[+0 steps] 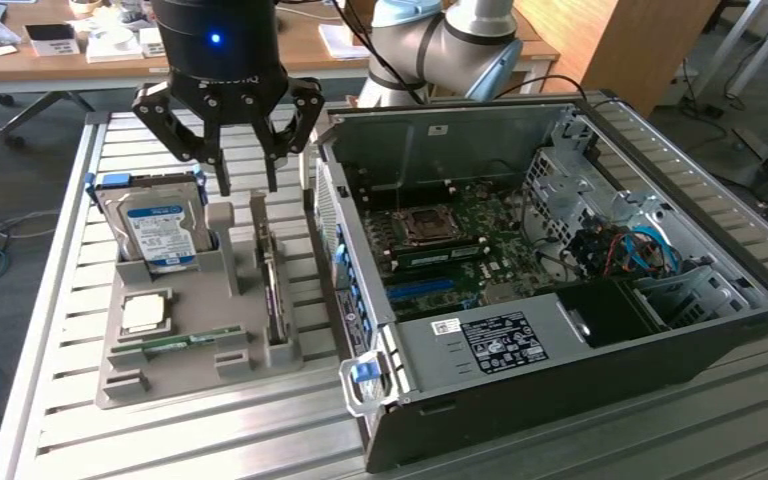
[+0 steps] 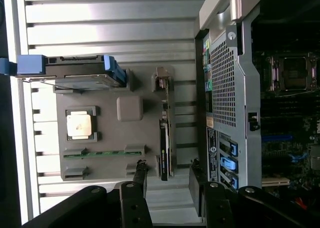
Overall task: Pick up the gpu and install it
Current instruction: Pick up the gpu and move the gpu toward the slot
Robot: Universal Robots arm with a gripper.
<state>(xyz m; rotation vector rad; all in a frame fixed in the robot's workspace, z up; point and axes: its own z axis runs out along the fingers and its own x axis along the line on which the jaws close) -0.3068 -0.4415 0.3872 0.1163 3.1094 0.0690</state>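
Overhead, spread end effector (image 1: 248, 188) above gpu (image 1: 272, 290), hard drive (image 1: 157, 235) beside, case (image 1: 584, 390) near

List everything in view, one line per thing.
table: one, silver slatted metal, under everything
holder tray: one, grey, on the table, exterior view's left
hard drive: one, silver with blue-white label, upright in the tray
processor chip: one, silver, flat on the tray
memory stick: one, green, on edge beside the processor chip
gpu: one, dark, on edge in the tray, side nearest the case
computer case: one, black and grey, open, exterior view's right
motherboard: one, green, inside the case
arm: one, grey and blue, behind the case
gripper: one, black, open, above the gpu
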